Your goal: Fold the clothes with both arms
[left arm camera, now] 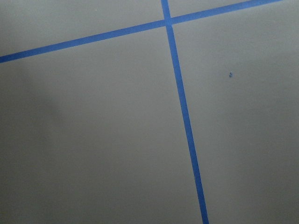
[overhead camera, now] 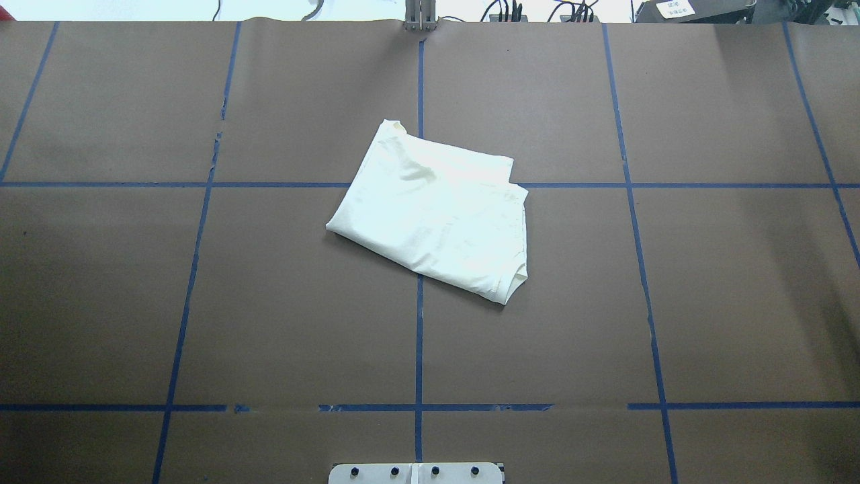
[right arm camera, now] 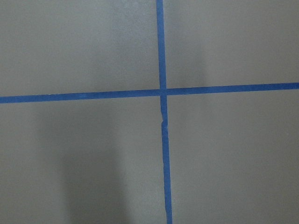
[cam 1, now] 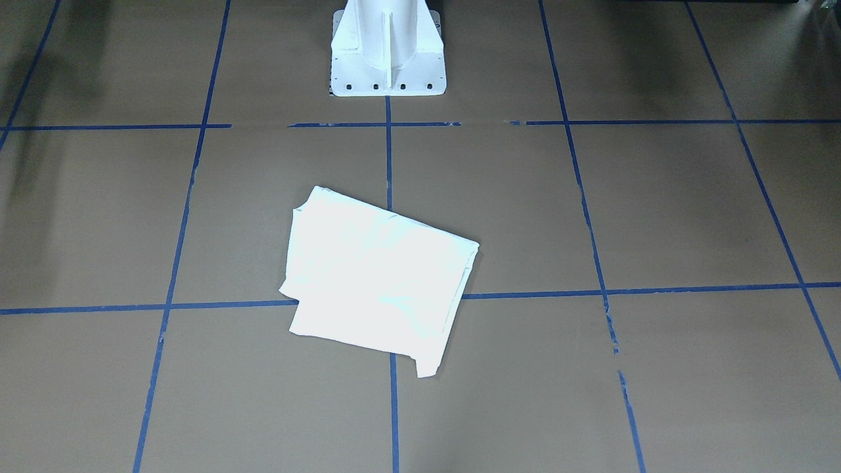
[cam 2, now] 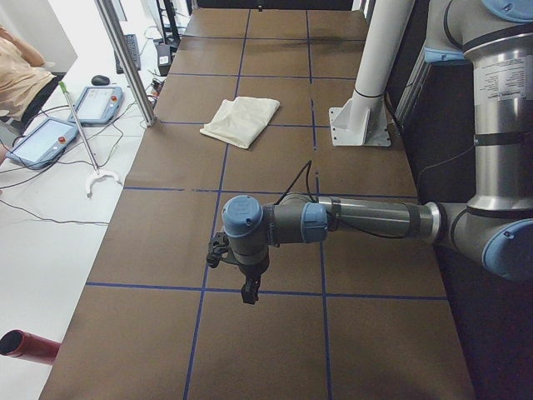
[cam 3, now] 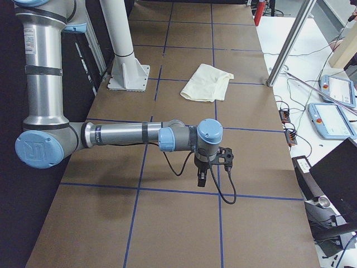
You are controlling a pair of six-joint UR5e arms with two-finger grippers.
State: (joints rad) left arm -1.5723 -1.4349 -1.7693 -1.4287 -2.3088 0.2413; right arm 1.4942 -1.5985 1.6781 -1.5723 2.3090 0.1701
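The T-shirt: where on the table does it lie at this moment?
In the overhead view the folded T-shirt lies mid-table, over a crossing of blue tape lines, straight ahead of the white pedestal base.

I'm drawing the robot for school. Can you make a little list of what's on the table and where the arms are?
Shirt: cream-white folded cloth shirt, lying flat mid-table
Table: brown paper-covered table with blue tape grid
Left gripper: black, over bare table, away from the shirt; open or shut unclear
Right gripper: black, over bare table at the opposite end; open or shut unclear
Touching shirt: nothing
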